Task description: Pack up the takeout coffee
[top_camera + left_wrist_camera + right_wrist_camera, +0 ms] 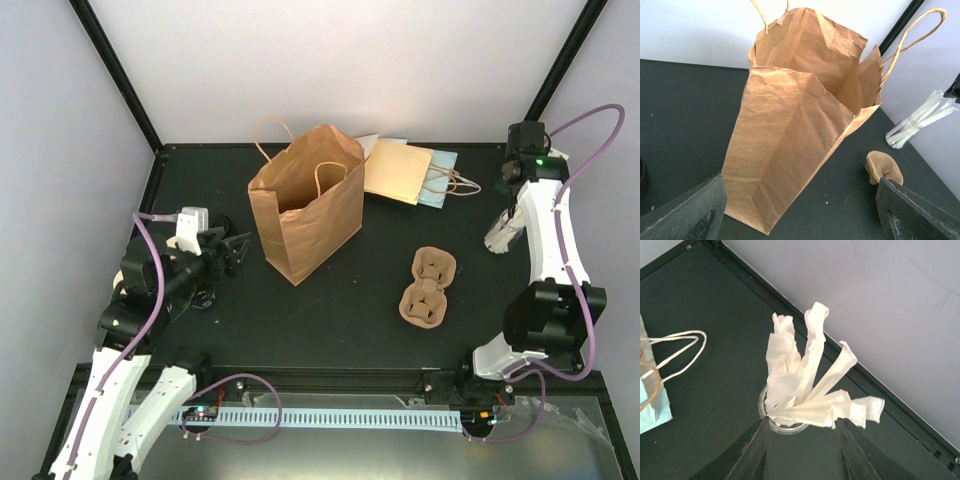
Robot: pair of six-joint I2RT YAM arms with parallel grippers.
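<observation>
No takeout coffee cup shows in any view. A brown paper bag [305, 205] stands upright with its mouth open at the middle back. My left gripper [238, 250] hovers just left of the bag's base [755, 200], open with nothing between its fingers [800, 200]. The brown pulp cup carrier [428, 288] lies empty right of the bag and peeks out behind my left gripper's right finger [882, 167]. At the back right, my right gripper [503, 232] is open above a bunch of white wrapped straws [805, 385] in a clear cup [785, 427], not yet gripping it.
Flat paper bags, tan and light blue [410, 172], lie behind the standing bag, a white handle loop reaching toward the straws [675, 347]. The black frame rail [880, 390] and the white wall run close behind the straw cup. The straws also show far right [917, 122].
</observation>
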